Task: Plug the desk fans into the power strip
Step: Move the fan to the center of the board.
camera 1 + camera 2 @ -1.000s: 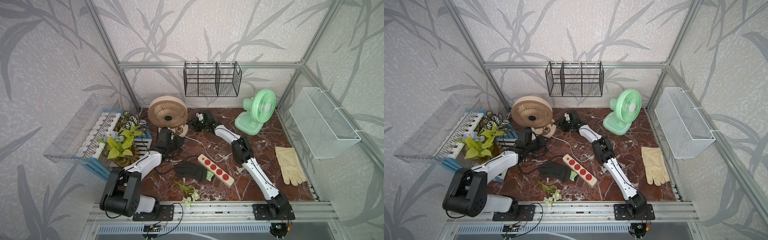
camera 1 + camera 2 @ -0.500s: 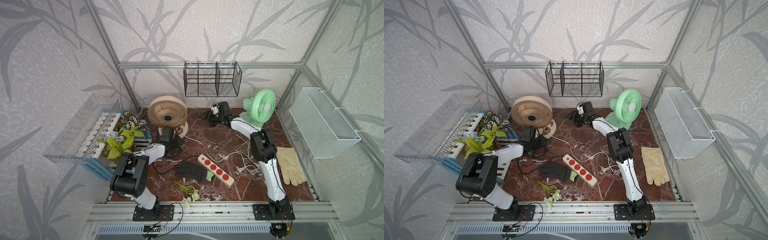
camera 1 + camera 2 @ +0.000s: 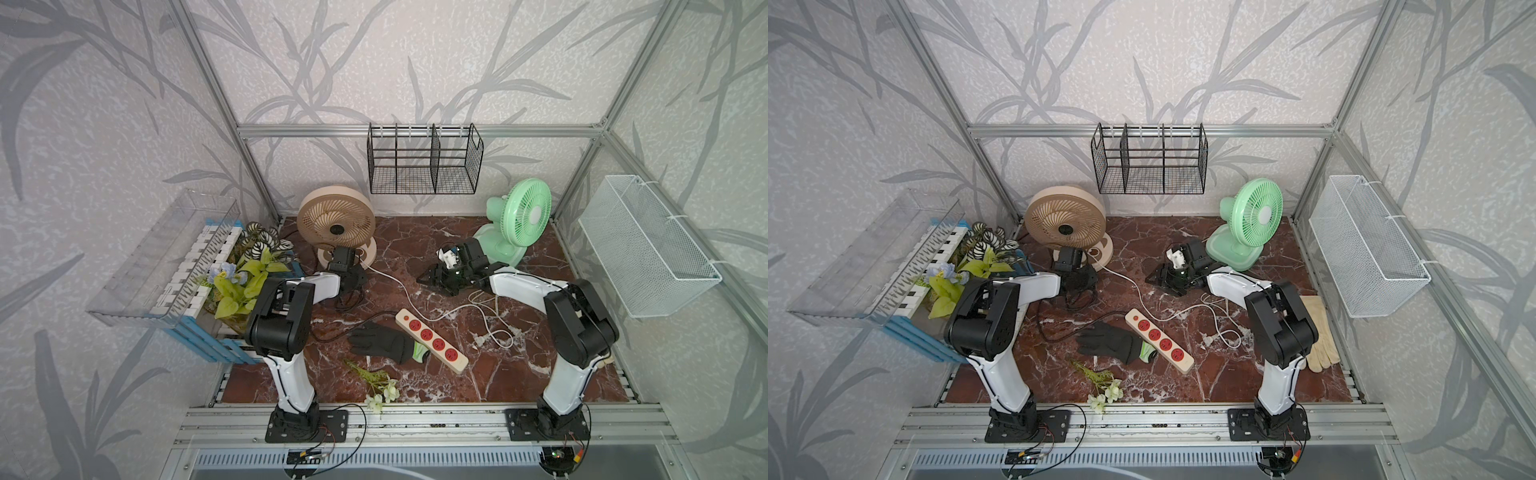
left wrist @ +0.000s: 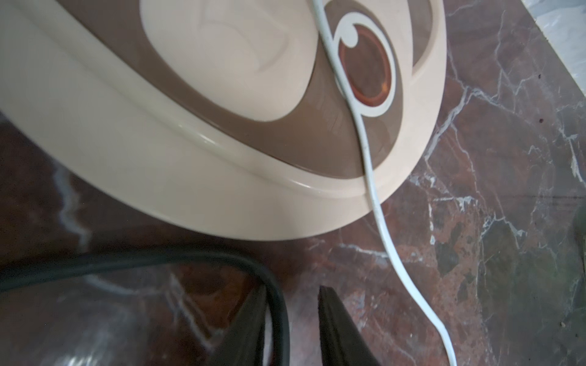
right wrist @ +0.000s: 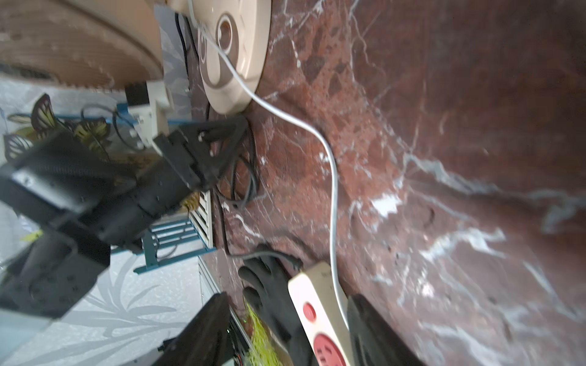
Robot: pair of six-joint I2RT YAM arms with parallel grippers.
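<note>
Presently the left gripper [image 4: 290, 294] fingers straddle the black cord [image 4: 158, 255]; the right gripper [image 5: 290, 296] fingers gape empty. We judge the power strip [image 3: 431, 340] light, rigid, slippery: pin its bare end.

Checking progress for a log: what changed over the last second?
The right gripper drew back from near the beige fan toward the green fan, its elbow swinging outward. The left arm's elbow sank. The left gripper stayed by the beige fan's base; power strip and black glove unmoved.

Glossy beige plastic fan base [image 4: 190, 164] on polished marbled tabletop [image 4: 494, 260].
</note>
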